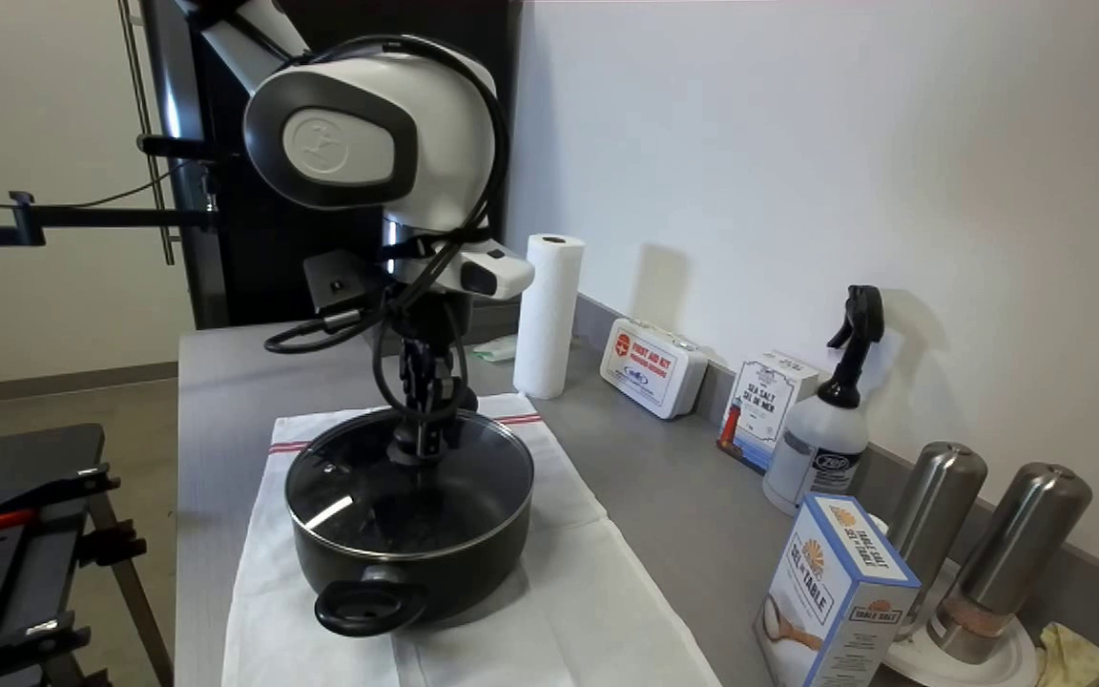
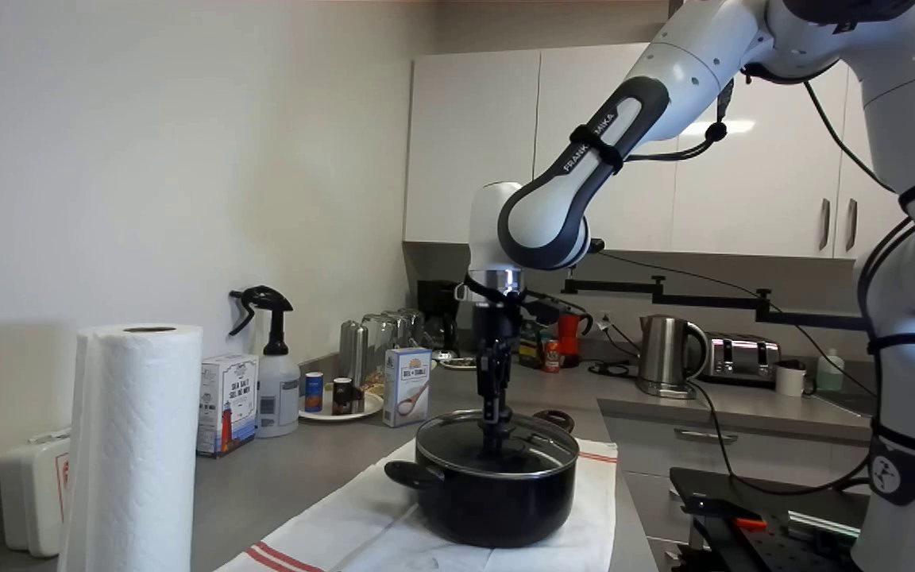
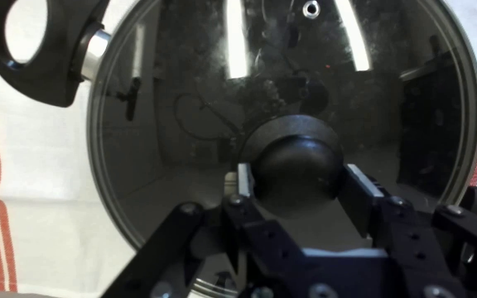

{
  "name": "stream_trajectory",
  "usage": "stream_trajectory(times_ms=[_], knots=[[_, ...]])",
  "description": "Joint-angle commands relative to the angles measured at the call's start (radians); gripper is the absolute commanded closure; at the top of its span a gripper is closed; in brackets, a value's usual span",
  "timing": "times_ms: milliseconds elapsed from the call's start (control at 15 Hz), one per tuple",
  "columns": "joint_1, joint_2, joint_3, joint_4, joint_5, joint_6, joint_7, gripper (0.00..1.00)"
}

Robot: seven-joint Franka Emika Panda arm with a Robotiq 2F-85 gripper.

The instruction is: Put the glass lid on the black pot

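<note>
In an exterior view, the black pot (image 1: 454, 570) sits near the tabletop's (image 1: 664, 477) free edge, likely for reach. The glass lid (image 1: 397, 510) covers it, knob (image 3: 298, 155) straddled by the pincer (image 3: 298, 180), probably for seating. A paper-towel roll (image 1: 549, 320) stands beyond, near the walled edge.

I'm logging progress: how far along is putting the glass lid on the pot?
Looks done: the glass lid sits on the black pot in both exterior views. In hand: the gripper straddles the knob; whether it grips is unclear. Left: probably withdrawing; it isn't yet clear.
</note>
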Motion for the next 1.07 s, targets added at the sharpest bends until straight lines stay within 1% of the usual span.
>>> stream_trajectory(times_ms=[0,67,133,867,933,1000], knots=[[0.006,-0.024,0.000,-0.008,-0.001,-0.018,0.016,0.12],[0.007,-0.026,-0.001,-0.010,-0.004,-0.015,0.019,0.04],[0.007,-0.028,0.000,-0.012,-0.004,-0.013,0.018,0.01],[0.009,-0.051,-0.002,-0.019,-0.010,-0.004,0.027,0.00],[0.002,-0.023,-0.001,0.000,0.000,-0.003,0.002,0.00],[0.002,-0.025,-0.002,0.000,0.000,-0.003,0.003,0.00]])
